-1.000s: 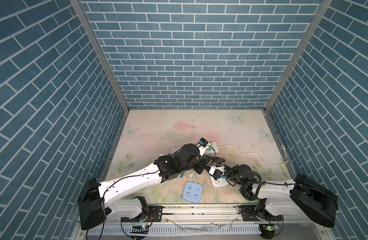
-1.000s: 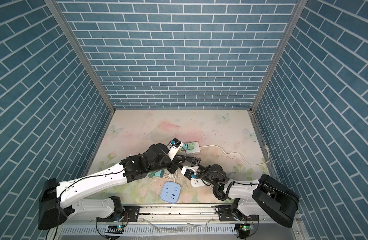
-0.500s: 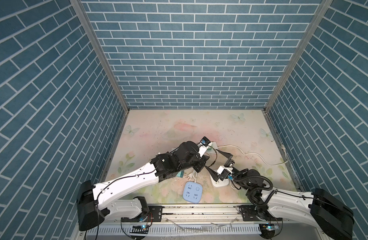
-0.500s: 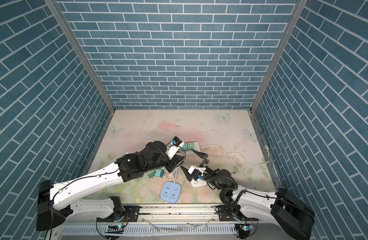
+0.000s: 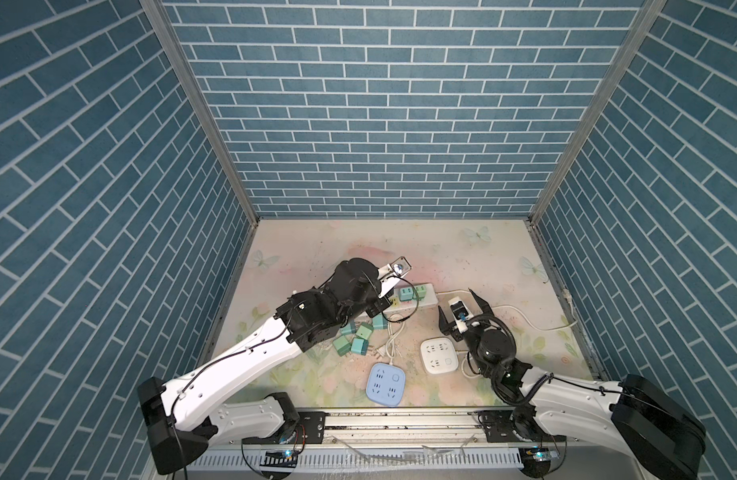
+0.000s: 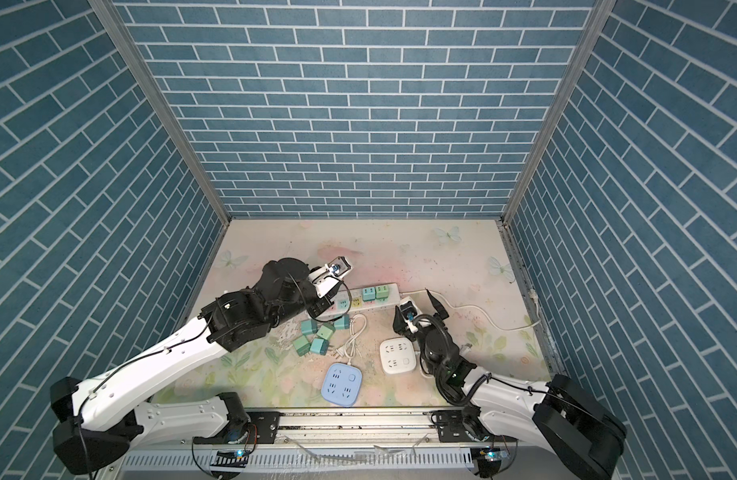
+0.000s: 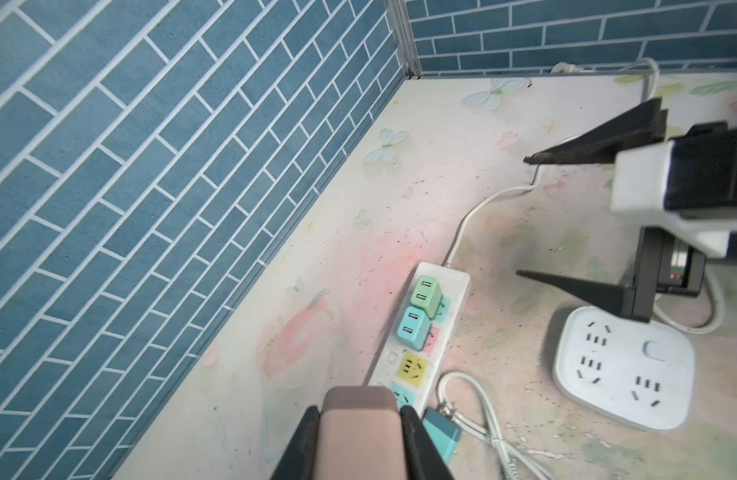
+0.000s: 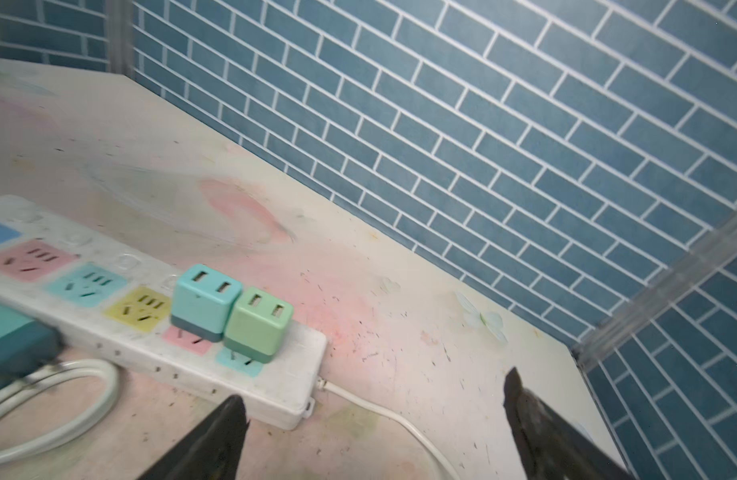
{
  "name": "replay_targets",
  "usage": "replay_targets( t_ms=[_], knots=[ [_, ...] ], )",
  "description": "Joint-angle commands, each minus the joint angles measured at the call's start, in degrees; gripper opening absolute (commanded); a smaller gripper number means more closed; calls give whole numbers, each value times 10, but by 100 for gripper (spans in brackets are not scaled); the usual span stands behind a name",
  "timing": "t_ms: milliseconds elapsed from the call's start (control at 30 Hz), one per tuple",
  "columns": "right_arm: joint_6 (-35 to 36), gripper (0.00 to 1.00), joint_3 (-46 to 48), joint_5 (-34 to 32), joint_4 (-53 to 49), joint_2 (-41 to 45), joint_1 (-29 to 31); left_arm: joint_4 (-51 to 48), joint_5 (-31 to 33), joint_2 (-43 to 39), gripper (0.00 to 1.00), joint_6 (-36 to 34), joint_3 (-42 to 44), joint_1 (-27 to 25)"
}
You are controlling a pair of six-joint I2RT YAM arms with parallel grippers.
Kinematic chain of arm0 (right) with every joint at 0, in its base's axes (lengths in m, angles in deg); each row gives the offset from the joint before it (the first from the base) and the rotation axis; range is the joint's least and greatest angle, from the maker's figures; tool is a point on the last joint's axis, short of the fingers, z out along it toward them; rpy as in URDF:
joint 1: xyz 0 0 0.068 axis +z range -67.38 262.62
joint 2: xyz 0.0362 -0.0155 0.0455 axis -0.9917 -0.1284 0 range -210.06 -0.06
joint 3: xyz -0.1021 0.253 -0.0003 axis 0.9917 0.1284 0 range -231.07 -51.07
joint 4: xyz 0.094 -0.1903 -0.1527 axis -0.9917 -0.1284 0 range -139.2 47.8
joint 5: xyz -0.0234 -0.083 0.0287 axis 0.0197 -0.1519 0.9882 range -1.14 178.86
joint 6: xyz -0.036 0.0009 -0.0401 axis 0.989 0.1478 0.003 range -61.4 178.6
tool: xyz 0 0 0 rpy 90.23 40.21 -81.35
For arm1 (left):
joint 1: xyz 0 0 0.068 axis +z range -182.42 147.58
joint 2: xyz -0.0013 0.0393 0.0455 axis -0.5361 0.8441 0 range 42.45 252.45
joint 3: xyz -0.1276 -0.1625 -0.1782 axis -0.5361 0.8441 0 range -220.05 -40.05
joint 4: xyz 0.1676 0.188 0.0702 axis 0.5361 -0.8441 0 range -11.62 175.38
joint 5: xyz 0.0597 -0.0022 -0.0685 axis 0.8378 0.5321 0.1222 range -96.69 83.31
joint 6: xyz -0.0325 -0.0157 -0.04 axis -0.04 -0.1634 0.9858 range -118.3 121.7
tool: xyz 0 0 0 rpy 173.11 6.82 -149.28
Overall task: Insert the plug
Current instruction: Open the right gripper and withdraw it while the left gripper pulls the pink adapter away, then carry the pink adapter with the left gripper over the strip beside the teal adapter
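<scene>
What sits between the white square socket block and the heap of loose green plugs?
A looped white cable lies there; both top views show it.

Left arm point(image 5: 250, 357) reached forward and inward; left tool point(image 7: 358, 411) clamped on pink plug point(image 7: 360, 446). Right arm point(image 5: 566, 390) lay low. Right tool point(image 5: 455, 300) pointed away from base, jaws spread wide.

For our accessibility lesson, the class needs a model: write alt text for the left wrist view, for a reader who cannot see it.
The left tool grips a pink plug at one end of a white power strip, which carries a green charger and a cyan charger. Beside it, the right tool stands open near a white square socket hub.
</scene>
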Motion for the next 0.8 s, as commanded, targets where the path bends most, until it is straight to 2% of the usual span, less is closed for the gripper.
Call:
replay_targets(
  t_ms=[0,133,267,367,567,667,767],
  knots=[
    [-96,99,-17,-16,-67,-2,-29,-69,-81,28,0,-70,-55,70],
    [-128,99,22,6,-60,65,-59,-152,-113,95,0,-119,-130,135],
    [-161,98,43,20,-70,112,-96,-175,-136,157,0,-154,-164,166],
    [-172,97,50,25,-68,123,-109,-182,-153,201,0,-172,-176,169],
    [-180,94,33,39,-83,98,-123,-174,-186,262,0,-198,-139,169],
    [-180,93,24,43,-87,84,-125,-177,-177,282,0,-186,-146,170],
    [-181,93,21,49,-94,84,-127,-172,-196,298,0,-173,-149,166]
  ],
)
